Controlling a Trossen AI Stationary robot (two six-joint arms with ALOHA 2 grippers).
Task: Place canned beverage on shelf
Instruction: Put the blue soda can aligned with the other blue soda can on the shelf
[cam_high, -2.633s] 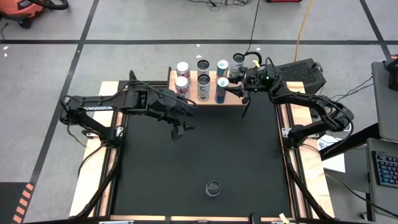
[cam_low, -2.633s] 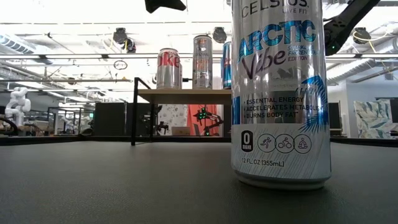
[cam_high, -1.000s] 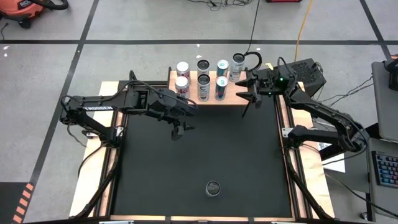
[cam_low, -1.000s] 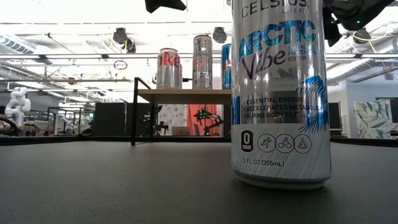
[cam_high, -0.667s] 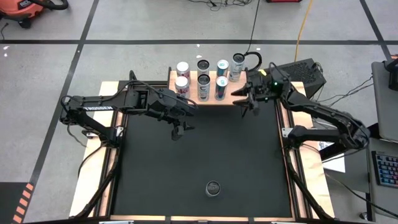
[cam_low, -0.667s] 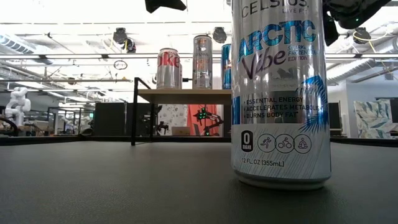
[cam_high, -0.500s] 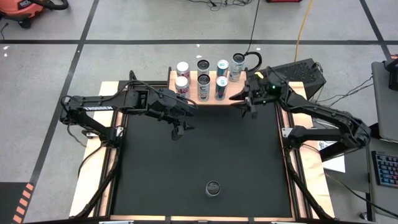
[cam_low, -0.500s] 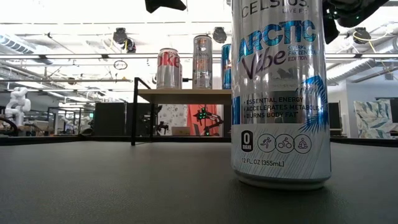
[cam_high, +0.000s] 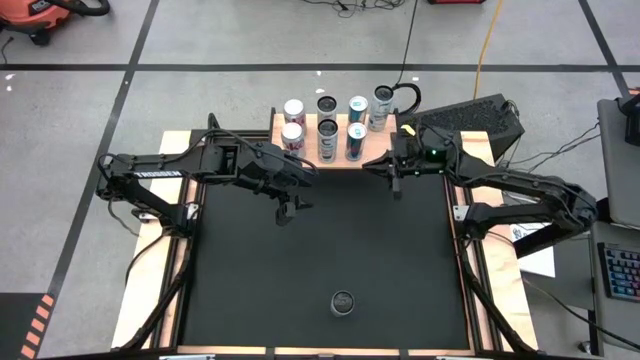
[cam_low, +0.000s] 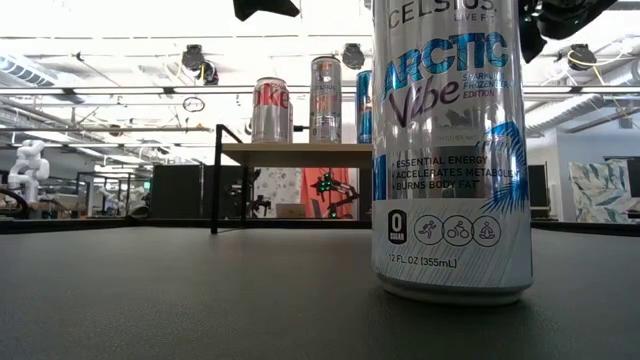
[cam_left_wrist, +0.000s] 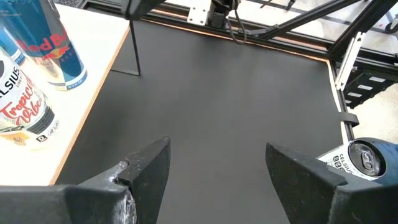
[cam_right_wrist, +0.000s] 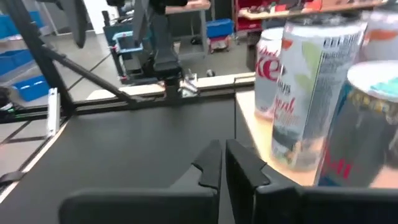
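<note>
Seven cans (cam_high: 327, 128) are left standing on the shelf (cam_high: 375, 153) as the right gripper (cam_high: 392, 178), now withdrawn, is clenched empty, one Celsius can (cam_high: 343, 301) remaining on the tabletop (cam_high: 320, 250).

Light is even and bright from above in the high view, with faint shadows on the matte black surface (cam_high: 320, 250). The low view looks into glaring ceiling lights (cam_low: 150, 20), which wash out its top. The near can (cam_low: 450, 150) is sharp; the room behind is softer. The right wrist view is blurred throughout.
</note>
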